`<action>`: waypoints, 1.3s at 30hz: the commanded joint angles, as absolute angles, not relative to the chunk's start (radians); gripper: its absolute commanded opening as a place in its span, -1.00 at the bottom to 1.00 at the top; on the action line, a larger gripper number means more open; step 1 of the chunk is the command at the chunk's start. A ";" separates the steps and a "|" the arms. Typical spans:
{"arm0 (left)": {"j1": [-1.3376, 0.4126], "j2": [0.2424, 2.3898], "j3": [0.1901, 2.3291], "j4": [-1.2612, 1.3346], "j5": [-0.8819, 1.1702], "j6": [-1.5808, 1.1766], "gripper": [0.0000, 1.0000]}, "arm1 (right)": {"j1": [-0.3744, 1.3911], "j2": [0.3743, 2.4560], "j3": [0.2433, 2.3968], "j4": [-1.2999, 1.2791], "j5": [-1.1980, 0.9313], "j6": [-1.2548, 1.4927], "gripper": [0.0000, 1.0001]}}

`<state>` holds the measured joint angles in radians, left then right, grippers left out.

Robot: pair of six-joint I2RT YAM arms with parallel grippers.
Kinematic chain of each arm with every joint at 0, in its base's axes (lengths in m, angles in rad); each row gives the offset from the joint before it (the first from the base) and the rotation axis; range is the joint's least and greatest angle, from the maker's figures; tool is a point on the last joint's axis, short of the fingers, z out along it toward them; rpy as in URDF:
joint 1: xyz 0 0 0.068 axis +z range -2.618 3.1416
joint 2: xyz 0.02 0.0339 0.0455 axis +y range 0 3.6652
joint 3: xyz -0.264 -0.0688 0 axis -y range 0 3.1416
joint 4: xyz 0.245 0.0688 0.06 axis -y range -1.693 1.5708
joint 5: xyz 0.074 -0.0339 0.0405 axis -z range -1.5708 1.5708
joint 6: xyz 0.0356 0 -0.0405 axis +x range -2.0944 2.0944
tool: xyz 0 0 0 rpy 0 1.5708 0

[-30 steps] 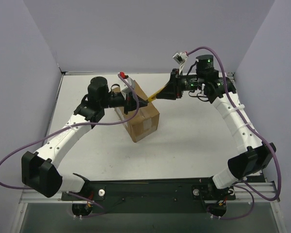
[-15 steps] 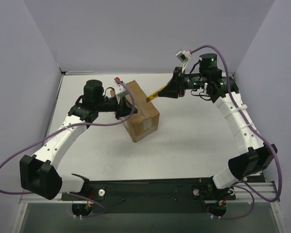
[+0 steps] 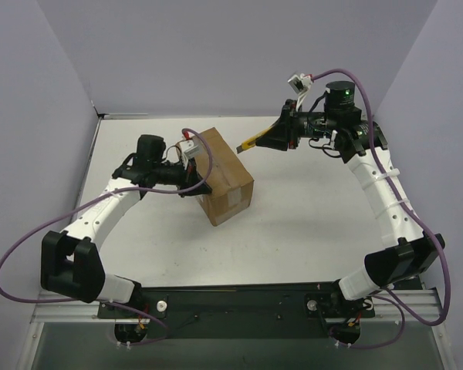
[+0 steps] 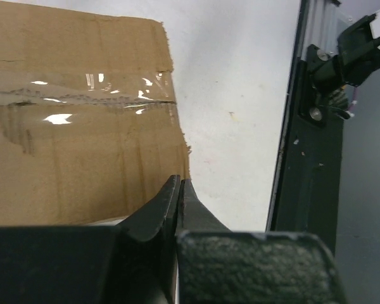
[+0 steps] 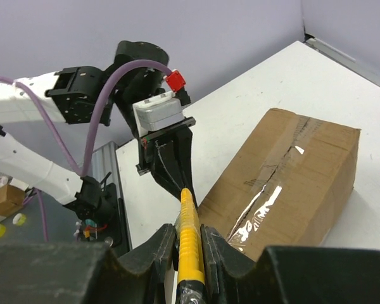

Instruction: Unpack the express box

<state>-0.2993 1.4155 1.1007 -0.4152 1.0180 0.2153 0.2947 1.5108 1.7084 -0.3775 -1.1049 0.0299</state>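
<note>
The express box [image 3: 222, 176], a brown carton, lies closed in the middle of the table with a shiny, torn tape seam [image 5: 275, 190] along its top. My left gripper [image 3: 191, 174] is shut with nothing in it. Its tips [image 4: 179, 185] rest at the box's left edge [image 4: 177, 136], up near the carton's top front corner. My right gripper [image 3: 275, 137] hovers above and to the right of the box, apart from it. It is shut on a yellow utility knife [image 5: 189, 235] whose tip [image 3: 243, 147] points down toward the box.
Purple walls close in the table on three sides. A black rail [image 4: 304, 190] runs along the near edge by the arm bases. Purple cables [image 3: 193, 142] loop from both wrists. White tabletop [image 3: 309, 208] lies to the right of the box.
My left gripper has pulled back left, off the box top and down to its left side. My right gripper has moved up and right with the knife, away from the box.
</note>
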 commanded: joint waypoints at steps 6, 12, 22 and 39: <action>-0.259 1.388 1.239 -0.201 0.517 0.120 -0.62 | 0.348 1.433 1.752 -0.482 -0.714 -0.066 -1.00; -0.170 1.534 1.402 -0.138 0.184 0.013 -0.56 | 0.419 1.321 1.617 -0.470 -0.526 -0.227 -1.00; -0.054 1.894 1.641 -0.048 0.222 0.051 -1.00 | 0.399 1.299 1.562 -0.508 -0.550 -0.160 -1.00; -0.146 1.636 1.217 0.003 0.581 0.055 -1.00 | 0.377 1.339 1.585 -0.491 -0.425 -0.090 -1.00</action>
<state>-0.1154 1.8233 1.3277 -0.0288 0.4835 0.0475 0.3847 1.3266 1.5551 -0.5064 -0.4370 -0.1036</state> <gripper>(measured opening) 0.025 0.193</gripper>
